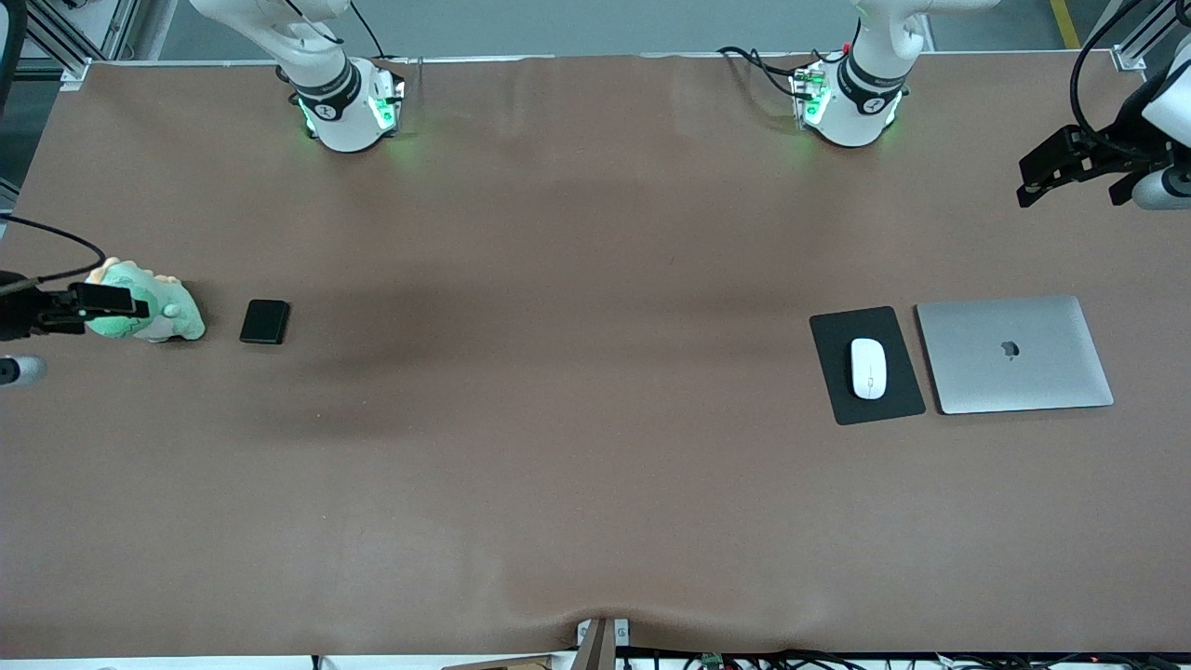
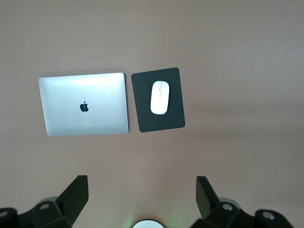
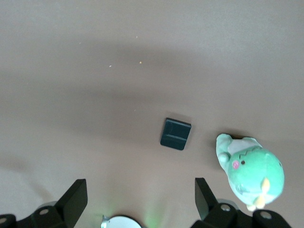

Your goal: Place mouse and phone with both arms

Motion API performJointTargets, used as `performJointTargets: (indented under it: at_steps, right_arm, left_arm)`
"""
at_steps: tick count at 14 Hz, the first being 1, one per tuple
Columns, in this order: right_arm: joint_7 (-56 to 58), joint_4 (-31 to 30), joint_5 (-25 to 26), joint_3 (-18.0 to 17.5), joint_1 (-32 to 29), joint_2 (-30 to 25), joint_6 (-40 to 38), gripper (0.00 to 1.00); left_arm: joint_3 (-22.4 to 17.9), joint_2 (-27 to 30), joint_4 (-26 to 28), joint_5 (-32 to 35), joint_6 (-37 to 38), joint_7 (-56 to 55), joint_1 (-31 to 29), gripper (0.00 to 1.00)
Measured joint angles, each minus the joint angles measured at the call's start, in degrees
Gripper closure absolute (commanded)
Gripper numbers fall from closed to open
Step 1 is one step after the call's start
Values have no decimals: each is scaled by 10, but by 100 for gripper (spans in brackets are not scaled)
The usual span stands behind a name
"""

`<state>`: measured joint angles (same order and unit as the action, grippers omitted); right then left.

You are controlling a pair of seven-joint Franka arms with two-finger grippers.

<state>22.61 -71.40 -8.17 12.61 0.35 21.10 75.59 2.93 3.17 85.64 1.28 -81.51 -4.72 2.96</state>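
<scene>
The white mouse point(image 1: 868, 368) lies on a black mouse pad point(image 1: 837, 391) toward the left arm's end of the table; it also shows in the left wrist view point(image 2: 160, 97). The black phone point(image 1: 265, 322) lies flat toward the right arm's end, and shows in the right wrist view point(image 3: 175, 134). My left gripper point(image 1: 1028, 181) is up in the air over the table's edge at the left arm's end, open and empty point(image 2: 141, 192). My right gripper point(image 1: 130, 305) is over a green plush toy beside the phone, open and empty point(image 3: 140, 194).
A closed silver laptop point(image 1: 1014, 354) lies right beside the mouse pad, toward the left arm's end. The green and white plush toy point(image 1: 163, 316) sits beside the phone, near the table's edge at the right arm's end. The brown table cover point(image 1: 577, 419) is slightly wrinkled.
</scene>
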Motion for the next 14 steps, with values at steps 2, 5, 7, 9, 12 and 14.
performJointTargets:
  at_steps: [2,5,7,9,12,14]
  right_arm:
    - [0,27,5,0,10,-16,-31,0]
    - [-3,33,23,0,28,-65,-70,0]
    - [-21,32,29,-4,31,-92,-88,0]
    - [-59,27,47,-27,30,-114,-98,0]
    - [-96,2,97,-112,12,-149,-94,0]
    - [-106,-31,106,-137,-2,-178,-74,0]
  left_arm:
    - [0,3,0,0,1,0,0,0]
    - [0,8,0,0,1,0,0,0]
    - [0,12,0,0,1,0,0,0]
    - [0,14,0,0,2,0,0,0]
    - [0,16,0,0,7,0,-1,0]
    - [0,22,0,0,7,0,-1,0]
